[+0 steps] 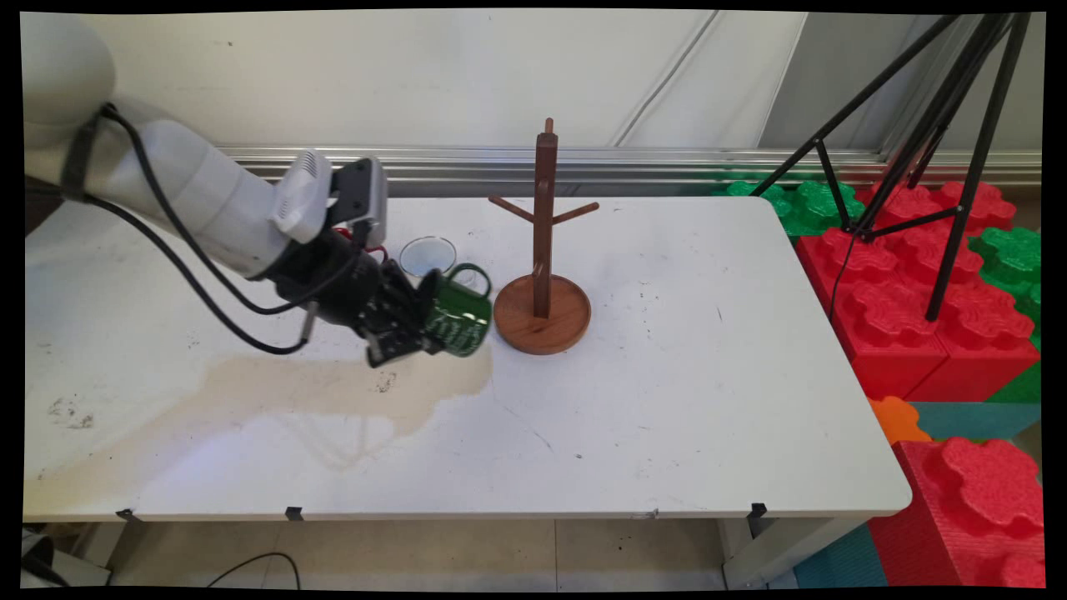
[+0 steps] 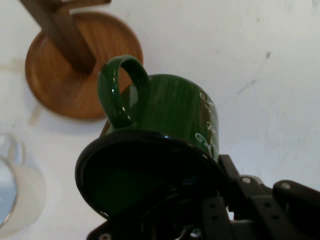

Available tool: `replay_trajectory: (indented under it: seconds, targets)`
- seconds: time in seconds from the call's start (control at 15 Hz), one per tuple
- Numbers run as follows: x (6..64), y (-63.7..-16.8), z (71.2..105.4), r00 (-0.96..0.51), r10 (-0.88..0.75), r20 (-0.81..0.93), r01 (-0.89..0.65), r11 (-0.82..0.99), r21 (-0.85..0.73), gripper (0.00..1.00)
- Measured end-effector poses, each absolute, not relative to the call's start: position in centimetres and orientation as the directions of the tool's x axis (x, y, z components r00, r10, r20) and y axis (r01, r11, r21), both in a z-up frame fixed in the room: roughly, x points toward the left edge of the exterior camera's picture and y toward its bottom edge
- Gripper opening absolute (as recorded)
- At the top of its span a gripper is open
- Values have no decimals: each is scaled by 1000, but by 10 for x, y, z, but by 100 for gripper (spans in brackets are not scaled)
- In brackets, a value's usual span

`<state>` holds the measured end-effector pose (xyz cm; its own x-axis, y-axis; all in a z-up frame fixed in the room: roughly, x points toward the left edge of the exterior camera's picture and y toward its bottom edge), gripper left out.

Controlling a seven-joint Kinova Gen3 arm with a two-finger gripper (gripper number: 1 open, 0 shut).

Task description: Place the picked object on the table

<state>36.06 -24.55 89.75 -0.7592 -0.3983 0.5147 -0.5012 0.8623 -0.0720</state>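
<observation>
Main view, hold: the gripper [image 1: 406, 327] has its jaws closed on the rim of a green enamel mug [image 1: 457, 317], one finger inside the mouth and one outside, so the mug hangs tipped on its side rather than upright.
Main view, mug position: just off the jaws' tips, carried slightly above the surface [image 1: 667, 375], its mouth turned back toward the jaws and its base pointing away from them.
Main view, handle: it sits on the mug's upper far side, clear of the fingers, which leaves the loop free.
Main view, neighbours: a wooden mug tree [image 1: 543, 275] stands just beyond the mug, its round base near the mug's bottom; a white mug [image 1: 428, 256] sits close behind the jaws.
Main view, shadow: the arm's tan shadow [image 1: 333, 387] spreads under and before the jaws.

Hand view, hold: the mug [image 2: 165, 145] fills the centre, its dark rim against the jaws' linkage.
Hand view, handle: the loop [image 2: 120, 90] points ahead toward the mug tree's base [image 2: 80, 65].
Hand view, white mug: the white mug [image 2: 15, 190] lies to the jaws' left.
</observation>
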Motion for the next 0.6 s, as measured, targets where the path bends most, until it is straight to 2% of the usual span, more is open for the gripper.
replay_trajectory:
  seconds: [0.6]
  targets:
    - [402,-241,915,-866,-408,289,-459,879,-132,0]
